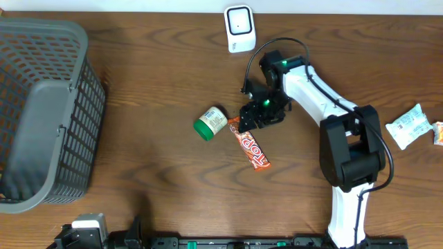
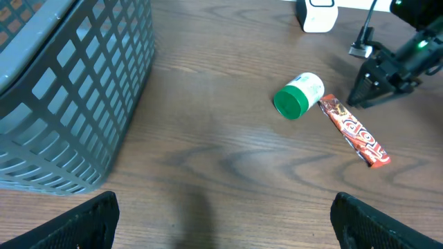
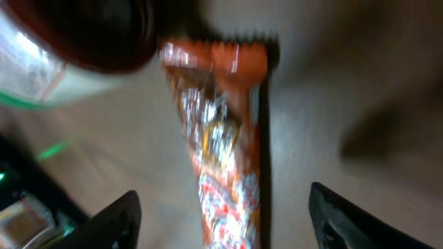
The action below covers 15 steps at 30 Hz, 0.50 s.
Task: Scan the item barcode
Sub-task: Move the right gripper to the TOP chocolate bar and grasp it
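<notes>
overhead view: the candy bar point(image 1: 252, 145) in an orange wrapper lies flat on the wooden table point(image 1: 152, 173), near the middle, running diagonally from upper left to lower right. a small jar point(image 1: 210, 123) with a green lid lies on its side just beside the bar's upper end; we cannot tell whether they touch.

the right gripper point(image 1: 259, 115) sits low over that upper end. in the right wrist view its fingers point(image 3: 118, 221) stand wide apart, one on each side of the wrapper, with bare table showing between each finger and the bar. nothing is gripped. that view is blurred and we could not read any print or barcode on the wrapper.

the left gripper point(image 2: 228, 228) hangs at the near edge of the table, well apart from the bar. its fingers point(image 2: 76, 221) are spread wide with only table between them.

the white scanner point(image 1: 239, 28) stands at the far edge of the table, beyond the right arm. a grey basket point(image 1: 83, 111) fills the left side. a white packet point(image 1: 408, 126) lies near the right edge.
</notes>
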Each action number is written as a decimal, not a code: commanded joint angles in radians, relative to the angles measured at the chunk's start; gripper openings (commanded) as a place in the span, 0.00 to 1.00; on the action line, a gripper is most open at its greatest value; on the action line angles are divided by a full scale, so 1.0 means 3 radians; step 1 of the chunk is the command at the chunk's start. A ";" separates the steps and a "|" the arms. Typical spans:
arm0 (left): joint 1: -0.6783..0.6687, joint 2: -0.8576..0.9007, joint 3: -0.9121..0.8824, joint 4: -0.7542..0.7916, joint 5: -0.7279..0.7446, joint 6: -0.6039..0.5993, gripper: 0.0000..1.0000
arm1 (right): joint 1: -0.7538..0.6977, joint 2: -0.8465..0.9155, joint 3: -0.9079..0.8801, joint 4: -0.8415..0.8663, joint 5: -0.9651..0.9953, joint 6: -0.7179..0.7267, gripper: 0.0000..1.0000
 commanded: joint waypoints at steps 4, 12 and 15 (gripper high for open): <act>0.0014 -0.0011 0.0011 0.0004 0.0032 0.0053 0.98 | 0.0086 0.0034 -0.0004 0.0183 -0.0024 -0.0306 0.69; 0.0014 -0.0011 0.0011 0.0004 0.0032 0.0053 0.98 | 0.0192 0.0089 -0.0004 0.0270 -0.0018 -0.0356 0.69; 0.0014 -0.0011 0.0011 0.0004 0.0032 0.0053 0.98 | 0.0229 0.0174 -0.0004 0.0266 -0.0015 -0.0365 0.66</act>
